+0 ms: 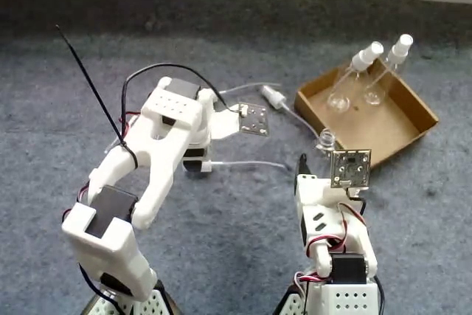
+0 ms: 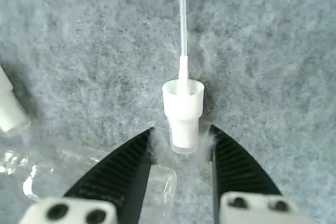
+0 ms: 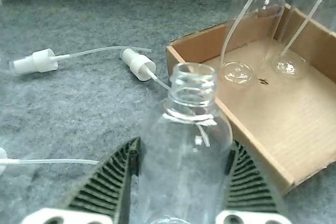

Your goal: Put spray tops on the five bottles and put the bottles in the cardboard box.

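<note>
My left gripper [image 2: 181,136] is low over the carpet and open, its fingers on either side of a white spray top [image 2: 181,113] that lies there with its thin tube running away from me. In the high view that left gripper [image 1: 195,163] sits mid-table. My right gripper [image 3: 181,149] is shut on a clear bottle [image 3: 185,135] with an open neck, held upright just in front of the cardboard box [image 3: 294,111]. From above, the held bottle [image 1: 326,139] stands beside the box [image 1: 377,129]. Two capped bottles [image 1: 352,77] [image 1: 386,69] lean inside the box.
Two loose spray tops [image 3: 35,61] [image 3: 137,64] lie on the carpet left of the box. A clear bottle [image 2: 157,182] lies under my left gripper's finger, and a further white top [image 2: 8,109] lies near it. Grey carpet covers the table.
</note>
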Action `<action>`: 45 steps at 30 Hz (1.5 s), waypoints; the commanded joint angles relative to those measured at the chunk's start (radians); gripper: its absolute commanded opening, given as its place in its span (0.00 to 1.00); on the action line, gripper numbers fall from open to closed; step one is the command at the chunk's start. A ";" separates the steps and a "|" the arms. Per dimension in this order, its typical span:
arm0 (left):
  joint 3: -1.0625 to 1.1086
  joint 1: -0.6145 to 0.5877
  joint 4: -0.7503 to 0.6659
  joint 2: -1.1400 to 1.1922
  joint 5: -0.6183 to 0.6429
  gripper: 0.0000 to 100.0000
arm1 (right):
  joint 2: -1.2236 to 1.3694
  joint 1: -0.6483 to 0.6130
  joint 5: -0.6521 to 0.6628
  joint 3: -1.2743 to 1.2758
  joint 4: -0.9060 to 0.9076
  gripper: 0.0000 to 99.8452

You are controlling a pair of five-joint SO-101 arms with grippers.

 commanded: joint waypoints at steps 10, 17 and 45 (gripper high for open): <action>-0.312 -0.016 0.270 -0.143 0.713 0.14 | -0.008 0.010 -0.002 0.016 -0.028 0.13; -0.243 -0.010 0.394 -0.346 0.746 0.14 | -0.008 0.010 -0.002 0.016 -0.028 0.13; 0.456 -0.015 -0.362 -0.447 2.139 0.14 | -0.008 0.010 -0.002 0.016 -0.028 0.13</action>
